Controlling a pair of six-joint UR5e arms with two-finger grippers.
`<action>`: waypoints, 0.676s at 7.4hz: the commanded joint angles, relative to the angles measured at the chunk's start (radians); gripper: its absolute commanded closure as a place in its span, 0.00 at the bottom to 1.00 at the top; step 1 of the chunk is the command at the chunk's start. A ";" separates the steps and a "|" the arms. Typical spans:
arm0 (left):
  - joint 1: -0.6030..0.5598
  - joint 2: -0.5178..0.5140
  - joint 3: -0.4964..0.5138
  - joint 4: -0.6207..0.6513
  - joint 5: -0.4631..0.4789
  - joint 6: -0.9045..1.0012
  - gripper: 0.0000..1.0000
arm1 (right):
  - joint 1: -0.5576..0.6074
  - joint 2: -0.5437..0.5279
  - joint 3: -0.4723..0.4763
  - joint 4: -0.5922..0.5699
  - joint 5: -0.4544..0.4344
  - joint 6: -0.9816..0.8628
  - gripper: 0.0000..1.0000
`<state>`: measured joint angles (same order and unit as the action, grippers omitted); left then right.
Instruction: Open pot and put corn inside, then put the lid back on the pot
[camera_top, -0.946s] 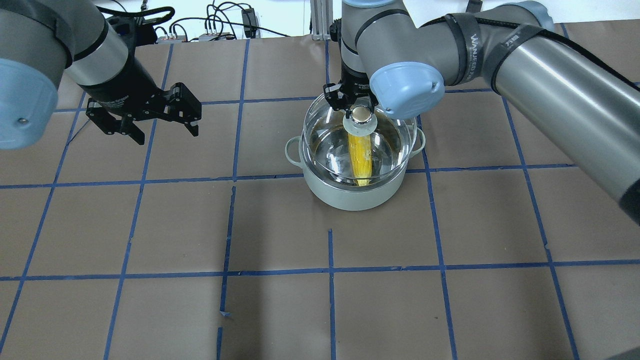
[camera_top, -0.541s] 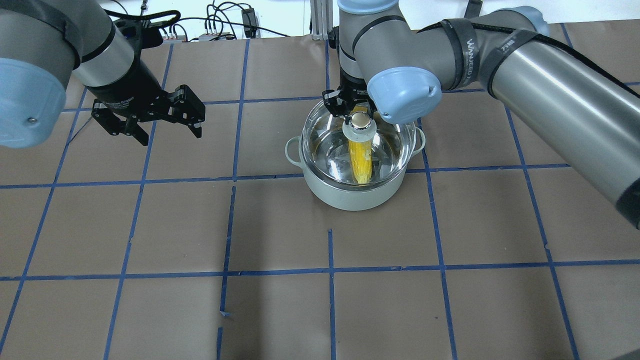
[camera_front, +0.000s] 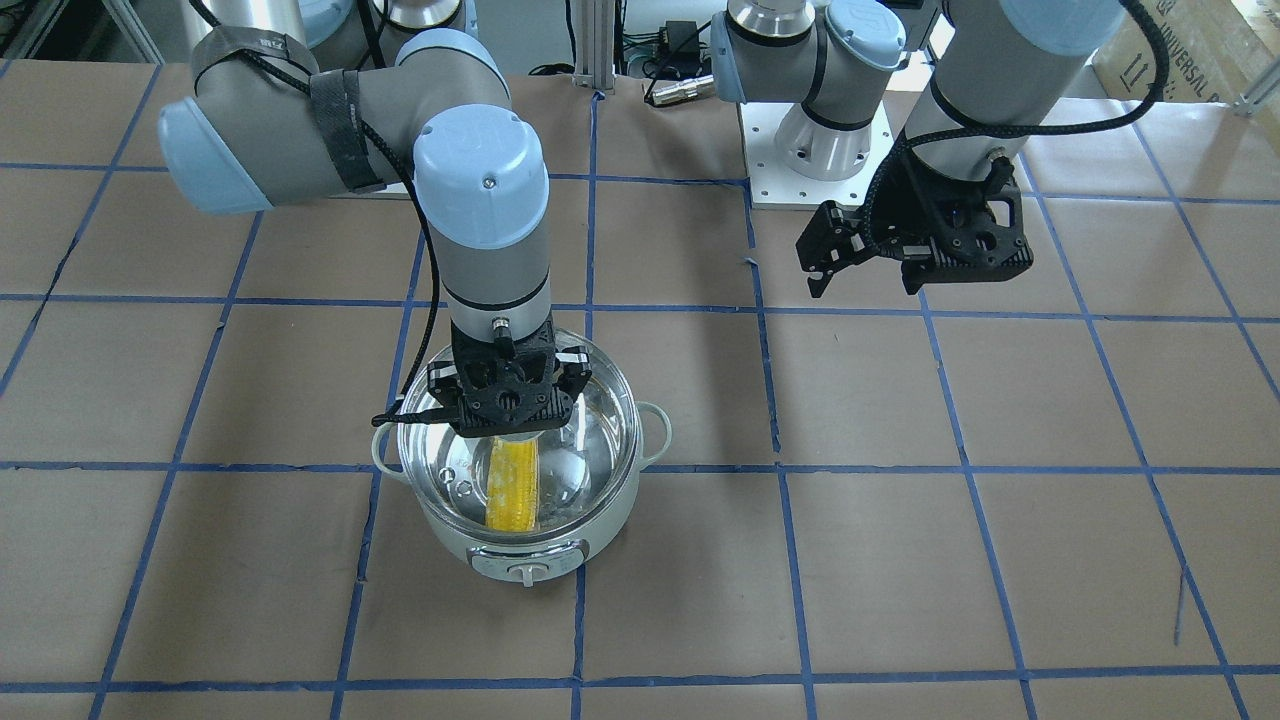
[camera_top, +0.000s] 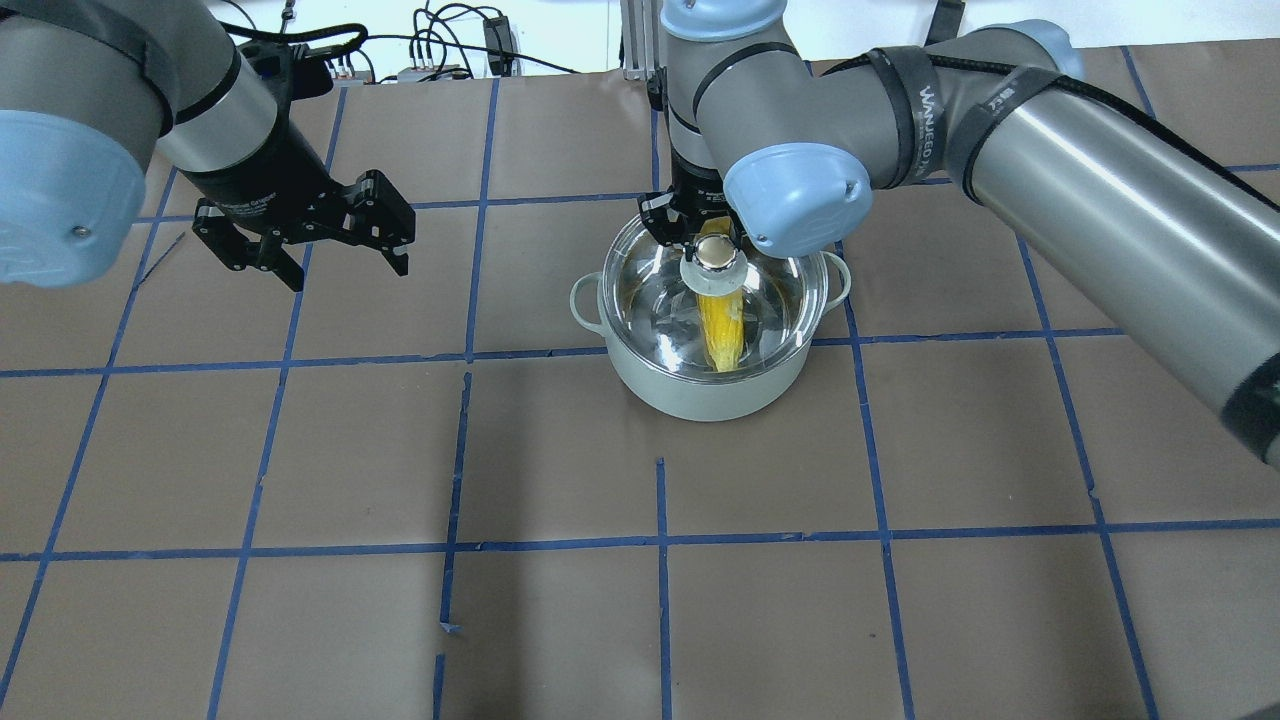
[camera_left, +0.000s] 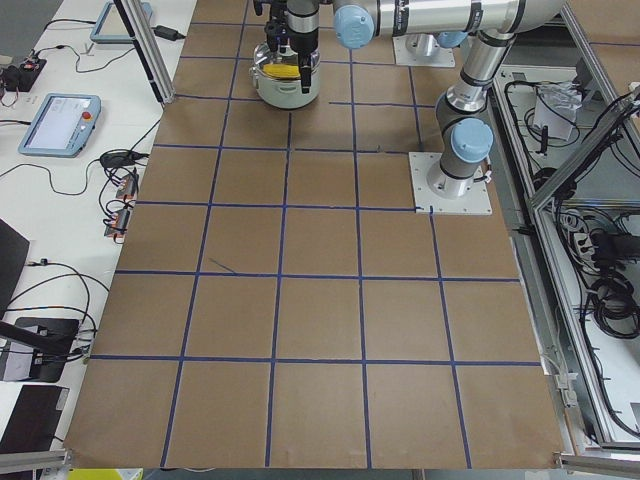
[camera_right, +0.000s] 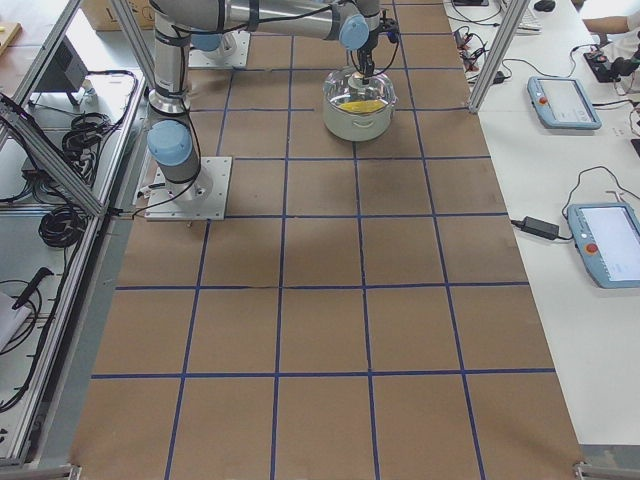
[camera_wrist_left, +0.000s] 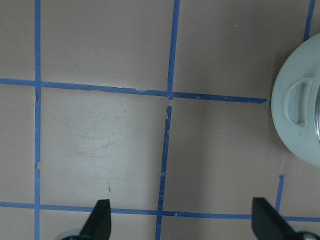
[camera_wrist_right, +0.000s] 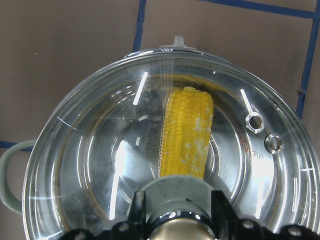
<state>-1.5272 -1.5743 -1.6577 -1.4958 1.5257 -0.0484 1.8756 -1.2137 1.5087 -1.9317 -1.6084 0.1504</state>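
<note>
The pale mint pot (camera_top: 700, 395) stands mid-table and also shows in the front view (camera_front: 445, 535). The yellow corn (camera_top: 722, 325) lies inside it, seen through the glass (camera_front: 512, 490) (camera_wrist_right: 186, 132). The clear glass lid (camera_top: 645, 285) covers the pot's mouth, level with the rim or just above it; I cannot tell if it rests on it. My right gripper (camera_top: 712, 250) is shut on the lid's knob (camera_wrist_right: 175, 227) from above. My left gripper (camera_top: 340, 250) is open and empty, hovering left of the pot (camera_wrist_left: 295, 115).
Brown paper with blue tape grid lines covers the table (camera_top: 560, 450). Cables and connectors (camera_top: 430, 60) lie along the far edge. The pot's control knob (camera_front: 527, 570) faces the operators' side. Tablets and cables sit on side benches (camera_right: 565, 100).
My right gripper has moved the lid only slightly over the pot's mouth. My left gripper has drifted slightly right, still open.
</note>
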 joint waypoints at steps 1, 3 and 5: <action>-0.001 -0.009 0.001 0.002 0.001 0.001 0.00 | 0.000 -0.001 0.007 0.005 -0.001 -0.002 0.64; -0.001 -0.009 -0.001 0.000 0.001 0.001 0.00 | 0.000 -0.001 -0.002 0.007 -0.001 0.000 0.61; -0.001 -0.009 -0.001 0.002 0.001 0.001 0.00 | 0.000 0.002 -0.010 0.002 -0.002 0.003 0.60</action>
<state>-1.5279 -1.5823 -1.6581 -1.4953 1.5263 -0.0476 1.8761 -1.2136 1.5029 -1.9269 -1.6101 0.1523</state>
